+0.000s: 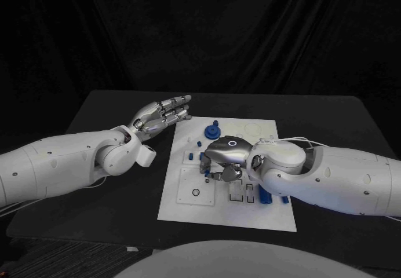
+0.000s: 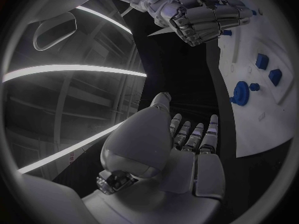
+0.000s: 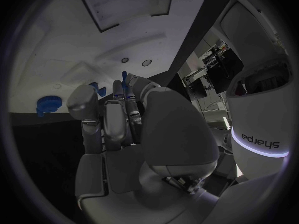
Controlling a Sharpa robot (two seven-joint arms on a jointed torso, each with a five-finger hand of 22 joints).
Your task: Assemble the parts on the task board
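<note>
Right hand [image 1: 224,161] fingers curled over task board [image 1: 192,200] (grasp unclear), left hand [image 1: 160,116] fingers apart

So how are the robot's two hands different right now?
The left hand hovers off the task board's left edge with its fingers stretched apart and holding nothing. The right hand is over the middle of the board with its fingers curled down. Whether it holds a blue part is hidden. Both are silver hands on white arms.
</note>
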